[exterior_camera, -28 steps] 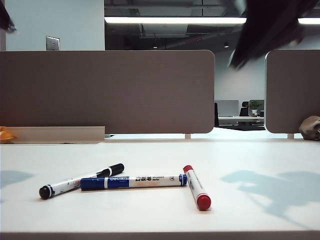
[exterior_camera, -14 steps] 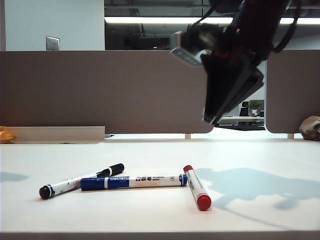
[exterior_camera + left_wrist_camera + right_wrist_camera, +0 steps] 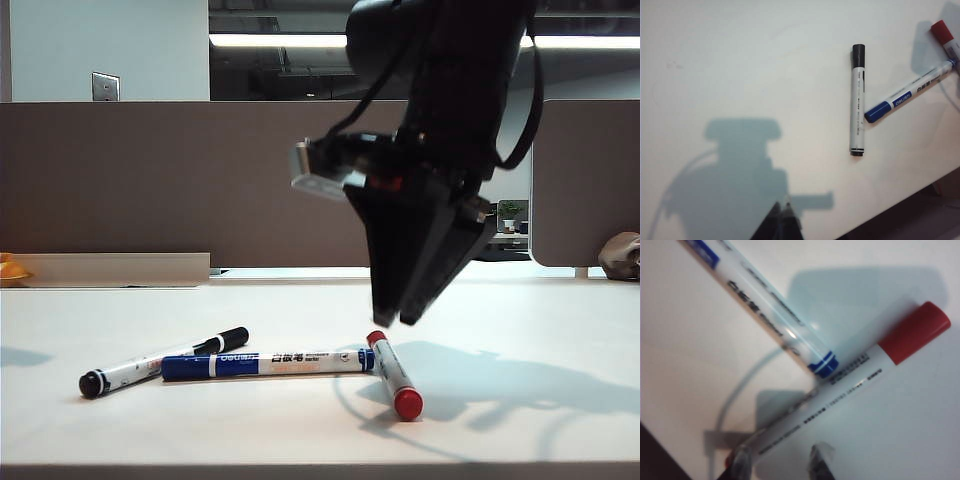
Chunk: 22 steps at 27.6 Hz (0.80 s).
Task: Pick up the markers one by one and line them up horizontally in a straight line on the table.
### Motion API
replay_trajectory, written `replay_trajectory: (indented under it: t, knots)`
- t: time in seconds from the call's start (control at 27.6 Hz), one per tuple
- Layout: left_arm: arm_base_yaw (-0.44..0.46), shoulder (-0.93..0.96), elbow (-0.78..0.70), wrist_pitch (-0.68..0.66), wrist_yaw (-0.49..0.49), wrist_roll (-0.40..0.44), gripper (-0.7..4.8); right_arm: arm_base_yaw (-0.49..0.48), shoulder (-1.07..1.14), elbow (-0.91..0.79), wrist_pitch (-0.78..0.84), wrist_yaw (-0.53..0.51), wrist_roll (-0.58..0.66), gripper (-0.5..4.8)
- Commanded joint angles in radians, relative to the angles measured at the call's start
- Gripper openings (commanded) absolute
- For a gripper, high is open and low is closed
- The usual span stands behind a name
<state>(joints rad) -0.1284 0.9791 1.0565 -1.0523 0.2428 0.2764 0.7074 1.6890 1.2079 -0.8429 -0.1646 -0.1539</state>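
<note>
Exterior view gives us the wide off-white surface (image 3: 560, 440) with brown-grey partition panels (image 3: 200, 180) standing behind it. Above its middle-right hangs our black right arm, its right gripper (image 3: 400, 318) pointing down just over the far end of the red-capped white marker (image 3: 393, 374) without touching it. In the right wrist view the right gripper (image 3: 781, 465) shows two pale fingertips (image 3: 741, 460) set apart, so the jaws stand open, with the red marker's (image 3: 855, 375) white barrel running down to the left one; nothing is gripped.

Three slim markers lie on the surface in a loose, crooked chain. On the left, the black-capped white marker (image 3: 160, 363) lies slanted; the blue-capped white marker (image 3: 268, 363) lies nearly level in the middle, its blue cap just beside the black marker's barrel. The blue marker's other end meets the red marker's barrel near its far end, and the red one angles toward the front edge.

Left wrist view shows the left gripper (image 3: 782, 222) as a dark tip with its fingers pressed together, shut and empty, well apart from the black marker (image 3: 857, 100).
</note>
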Motion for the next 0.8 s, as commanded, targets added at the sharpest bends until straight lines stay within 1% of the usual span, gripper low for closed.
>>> replay_trajectory:
  t: [0.04, 0.07, 0.11, 0.25, 0.8]
  knots:
    - [-0.001, -0.003, 0.003, -0.014, 0.005, 0.005, -0.05, -0.002, 0.008, 0.006, 0.014, 0.017, 0.027, 2.02]
    - [-0.001, -0.003, 0.003, -0.017, 0.005, 0.005, -0.05, -0.002, 0.008, 0.006, 0.028, 0.022, 0.028, 2.54]
    - [-0.001, -0.003, 0.003, -0.017, 0.005, 0.005, -0.05, -0.002, 0.008, 0.007, 0.034, 0.027, 0.031, 2.57]
    - [-0.001, -0.003, 0.003, -0.023, 0.005, 0.005, -0.05, -0.002, 0.014, 0.009, 0.073, 0.036, 0.05, 2.57]
    - [-0.001, -0.003, 0.0, -0.043, 0.004, 0.005, -0.05, -0.006, 0.083, 0.012, 0.067, 0.11, 0.05, 2.57]
